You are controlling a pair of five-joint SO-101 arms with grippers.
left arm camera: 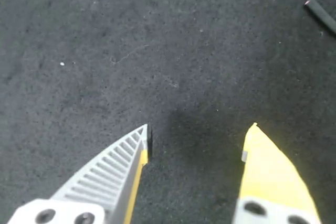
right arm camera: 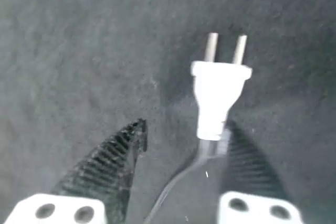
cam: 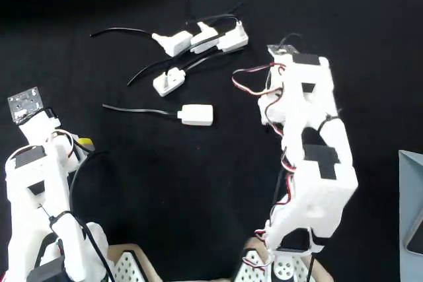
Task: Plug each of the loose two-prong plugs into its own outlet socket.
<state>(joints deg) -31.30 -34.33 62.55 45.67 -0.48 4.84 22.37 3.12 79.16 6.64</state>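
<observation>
In the right wrist view, a white two-prong plug (right arm camera: 218, 98) lies on the black cloth with its prongs pointing away from the camera. My right gripper (right arm camera: 184, 127) is open around it, and the plug's cord end sits against one finger (right arm camera: 247, 166). My left gripper (left arm camera: 200, 127) is open over bare cloth with nothing between its grey and yellow fingers. From above, a white socket block (cam: 197, 115) and another white piece (cam: 168, 82) lie mid-table on black cords. Three more white pieces (cam: 205, 36) cluster behind them. I cannot tell plug from socket there.
The right arm (cam: 310, 137) stretches up the right side of the table and the left arm (cam: 39, 183) stands at the front left. A black cord end (left arm camera: 320, 13) lies near the left gripper. A grey-blue container (cam: 411, 209) sits at the right edge.
</observation>
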